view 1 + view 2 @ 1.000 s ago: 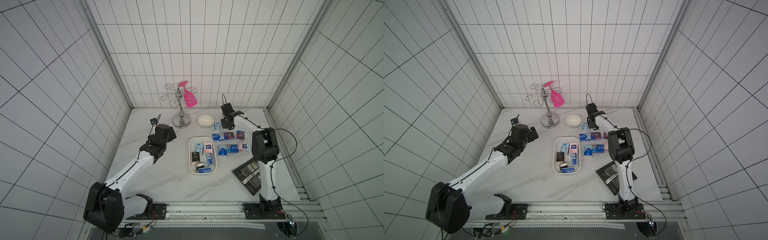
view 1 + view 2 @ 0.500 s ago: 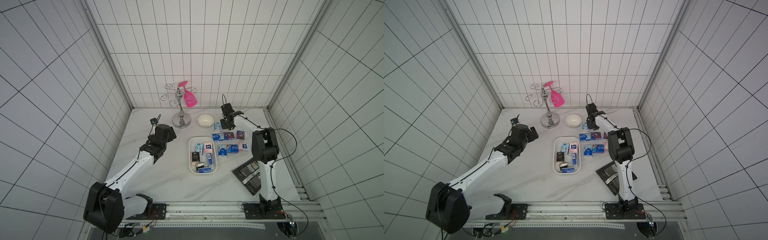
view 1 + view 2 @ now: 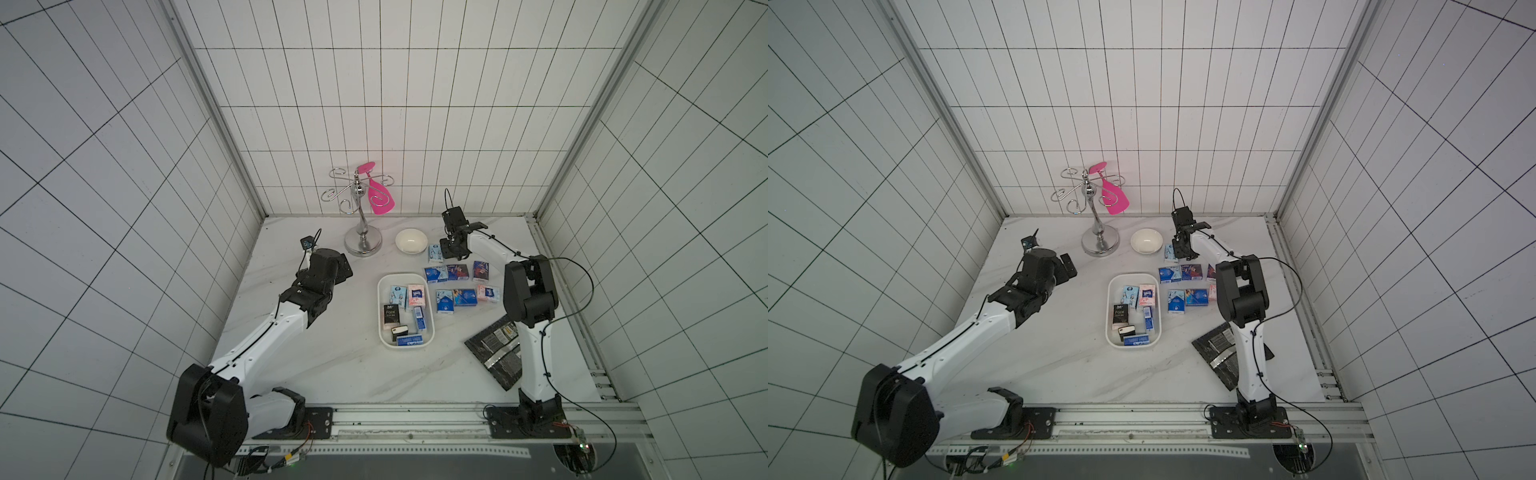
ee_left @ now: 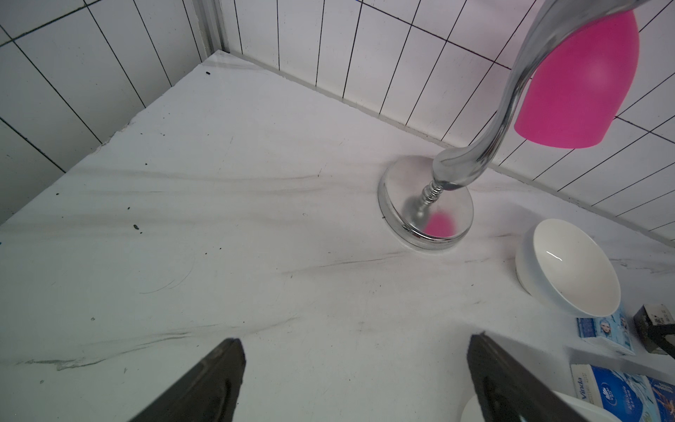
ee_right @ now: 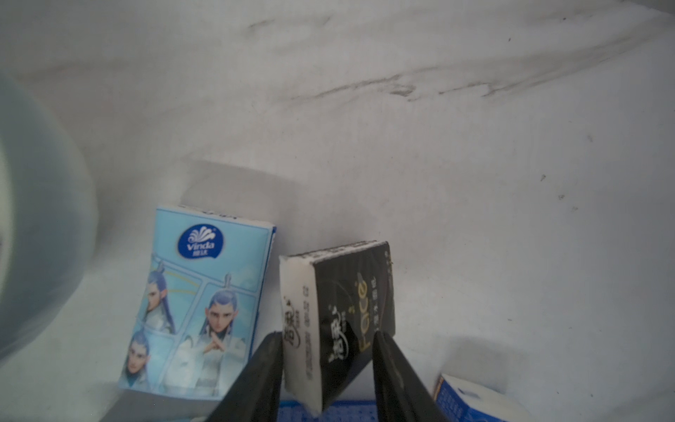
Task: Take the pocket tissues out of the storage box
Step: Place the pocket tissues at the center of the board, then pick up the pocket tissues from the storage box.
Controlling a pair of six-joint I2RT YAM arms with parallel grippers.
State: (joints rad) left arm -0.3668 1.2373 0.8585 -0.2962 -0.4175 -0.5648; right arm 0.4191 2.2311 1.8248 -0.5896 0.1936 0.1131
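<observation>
In both top views the right gripper sits low at 1 o'clock from the storage box. The box's long axis runs 12 to 6, with pocket tissues inside and at 2 o'clock. Left wrist: the left gripper is wide and empty. Right wrist: narrow jaws flank a tilted black packet; whether they grip it is unclear.

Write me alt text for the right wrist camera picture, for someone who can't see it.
A black tissue packet sits tilted between the two dark fingers of the right gripper; whether they grip it is unclear. A light blue packet lies beside it on the white marble table.
</observation>
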